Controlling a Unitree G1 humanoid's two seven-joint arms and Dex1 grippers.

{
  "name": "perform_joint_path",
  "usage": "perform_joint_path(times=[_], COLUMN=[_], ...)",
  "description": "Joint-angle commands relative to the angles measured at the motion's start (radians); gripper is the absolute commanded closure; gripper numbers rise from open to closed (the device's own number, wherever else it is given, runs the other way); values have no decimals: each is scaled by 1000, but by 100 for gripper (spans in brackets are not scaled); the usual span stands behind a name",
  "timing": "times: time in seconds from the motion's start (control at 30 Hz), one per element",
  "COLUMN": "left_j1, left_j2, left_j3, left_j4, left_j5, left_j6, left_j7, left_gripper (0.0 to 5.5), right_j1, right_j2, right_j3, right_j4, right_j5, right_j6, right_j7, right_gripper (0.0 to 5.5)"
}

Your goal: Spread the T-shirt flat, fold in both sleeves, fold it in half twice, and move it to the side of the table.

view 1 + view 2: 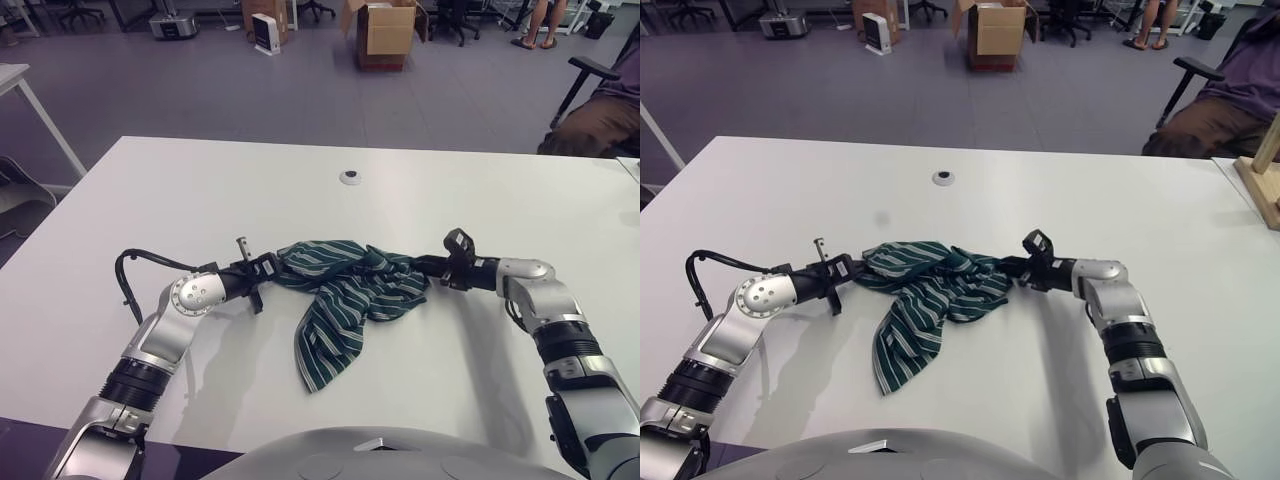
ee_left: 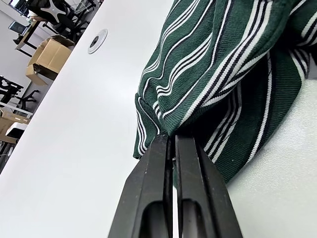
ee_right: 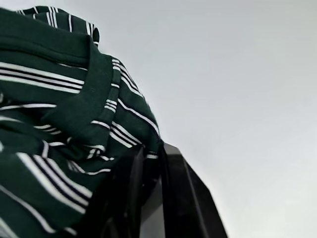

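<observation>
A dark green T-shirt (image 1: 345, 290) with white stripes lies bunched in the middle of the white table (image 1: 300, 190), one flap trailing toward the near edge. My left gripper (image 1: 270, 266) is shut on the shirt's left end; in the left wrist view its fingers (image 2: 163, 173) pinch the T-shirt (image 2: 223, 74) fabric. My right gripper (image 1: 432, 266) is shut on the shirt's right end, with the T-shirt (image 3: 59, 124) cloth caught between its fingers (image 3: 173, 183). Both grippers sit low, just above the tabletop.
A small round grey disc (image 1: 349, 177) is set in the table behind the shirt. A wooden frame (image 1: 1260, 180) stands at the table's right edge. Cardboard box (image 1: 384, 30) and chairs stand on the floor beyond.
</observation>
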Motion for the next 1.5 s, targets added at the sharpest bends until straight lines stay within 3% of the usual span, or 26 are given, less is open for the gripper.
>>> perform_joint_path(times=[0.03, 0.2, 0.4, 0.67, 1.2, 1.5], left_j1=[-4, -12, -56, -162, -392, -305], left_j2=[4, -27, -80, -68, 205, 258], left_j3=[2, 65, 242, 438, 693, 742], left_j4=[-13, -32, -146, -276, -463, -503], left_j5=[-5, -121, -425, -730, -1121, -1170], left_j6=[10, 15, 105, 264, 502, 535], left_j7=[-12, -24, -45, -19, -35, -67], left_gripper=[550, 550, 550, 550, 550, 550], right_j1=[-13, -46, -142, -252, -517, -504], right_j2=[7, -14, -58, -78, -235, -245], right_j3=[-18, -104, -247, -378, -521, -520], right_j4=[33, -55, -177, -375, -492, -557], right_j5=[-7, 93, 257, 495, 777, 845], right_j6=[-25, 3, 100, 279, 426, 475], right_j7=[-30, 9, 32, -17, -61, -106], right_gripper=[548, 548, 548, 548, 548, 548])
